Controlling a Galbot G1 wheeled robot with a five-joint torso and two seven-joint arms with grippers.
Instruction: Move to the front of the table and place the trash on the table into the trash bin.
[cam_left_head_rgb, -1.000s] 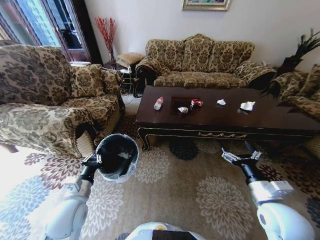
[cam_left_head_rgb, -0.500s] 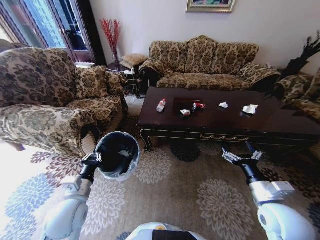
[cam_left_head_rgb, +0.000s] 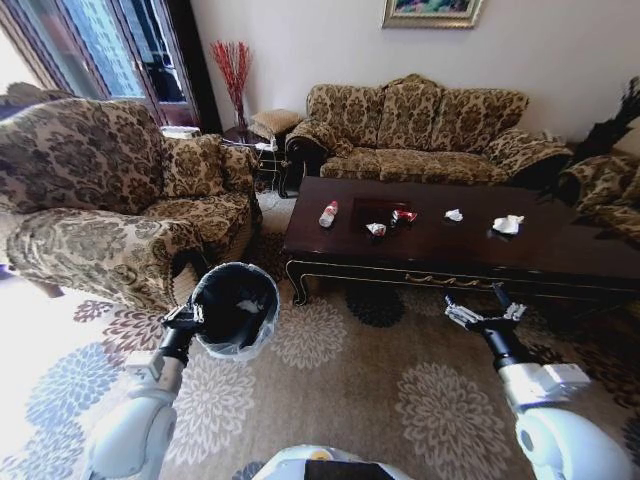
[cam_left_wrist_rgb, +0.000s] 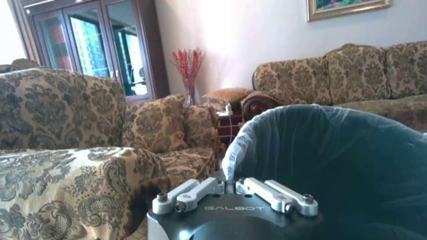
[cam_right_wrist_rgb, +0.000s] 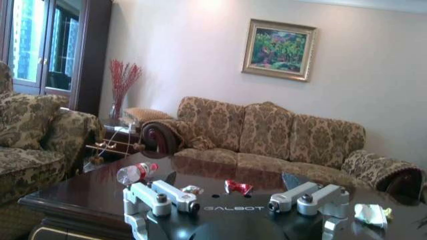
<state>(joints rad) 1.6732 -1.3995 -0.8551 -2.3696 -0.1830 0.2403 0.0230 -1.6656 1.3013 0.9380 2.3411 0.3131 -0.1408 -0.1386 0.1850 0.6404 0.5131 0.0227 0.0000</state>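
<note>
Left armchair (cam_left_head_rgb: 100, 200): patterned, standing beside and beyond the left tool.

Left tool (cam_left_head_rgb: 188, 319): held low over the flowered carpet (cam_left_head_rgb: 340, 390), its fingers closed on the near rim of the trash bin (cam_left_head_rgb: 236, 310). In the left wrist view the same tool (cam_left_wrist_rgb: 233, 192) has its finger links drawn together against the bag-lined rim of the bin (cam_left_wrist_rgb: 320, 150), which rises directly ahead of it. The bin is black, lined with a whitish bag folded over its rim, and hangs clear of the worktop (cam_left_head_rgb: 440, 255), well short of its near left corner.

Worktop: dark, glossy, gold-trimmed, ahead of both tools and nearer the right one. On it, from left to right: a clear bottle (cam_left_head_rgb: 327, 214) with a red label lying on its side; a small white-and-red wrapper (cam_left_head_rgb: 376, 229); a red wrapper (cam_left_head_rgb: 403, 216) just beyond it; a small white tissue (cam_left_head_rgb: 453, 215); a larger white tissue (cam_left_head_rgb: 508, 225).

Right tool (cam_left_head_rgb: 487, 315): empty, fingers spread wide, poised just before the worktop's near edge. In the right wrist view, the tool (cam_right_wrist_rgb: 237, 200) faces the worktop (cam_right_wrist_rgb: 73, 192), with the bottle (cam_right_wrist_rgb: 136, 172) off its one finger, the red wrapper (cam_right_wrist_rgb: 238, 187) between the two, and a tissue (cam_right_wrist_rgb: 369, 213) past the other.

Sofa (cam_left_head_rgb: 420, 125): behind the worktop, against the wall.
</note>
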